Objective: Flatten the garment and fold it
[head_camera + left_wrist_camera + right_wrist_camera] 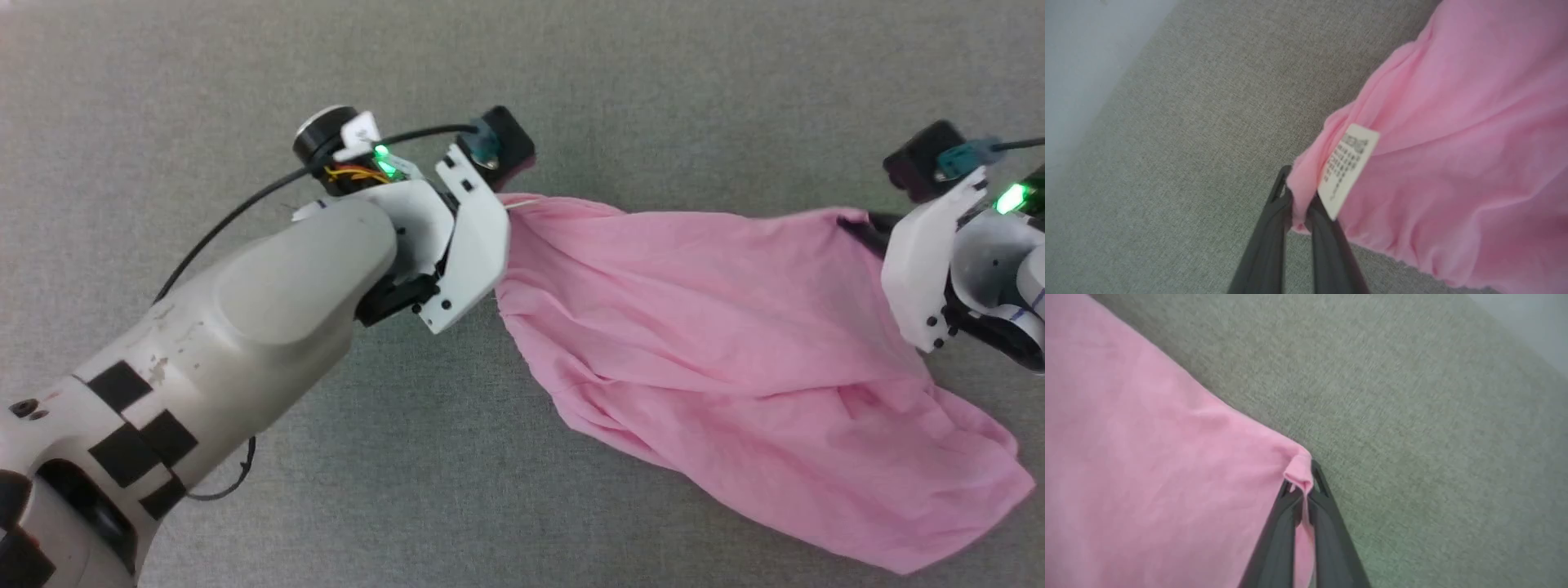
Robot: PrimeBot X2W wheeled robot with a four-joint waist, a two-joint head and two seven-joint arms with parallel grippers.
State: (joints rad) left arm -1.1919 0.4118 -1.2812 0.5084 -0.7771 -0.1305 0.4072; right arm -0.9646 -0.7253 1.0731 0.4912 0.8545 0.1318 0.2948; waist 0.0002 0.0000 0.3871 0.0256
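The light pink garment (pixel 718 359) hangs stretched between my two grippers above the grey cloth surface, its lower part sagging toward the lower right. My left gripper (pixel 1298 200) is shut on one upper corner of the garment (pixel 1453 163), right beside its small white tag (pixel 1348 169). My right gripper (pixel 1303 486) is shut on the other upper corner of the garment (pixel 1147 465), a small fold of pink pinched between its dark fingers (pixel 1327 522). In the head view the left wrist (pixel 457 237) hides that gripper's fingers, and the right wrist (pixel 939 261) sits at the right edge.
A grey woven surface (pixel 571 98) spreads under everything. A pale wall or edge (pixel 1081 61) shows at the far side in the left wrist view, and another pale strip (pixel 1535 322) in the right wrist view. A black cable (pixel 237 204) loops off my left wrist.
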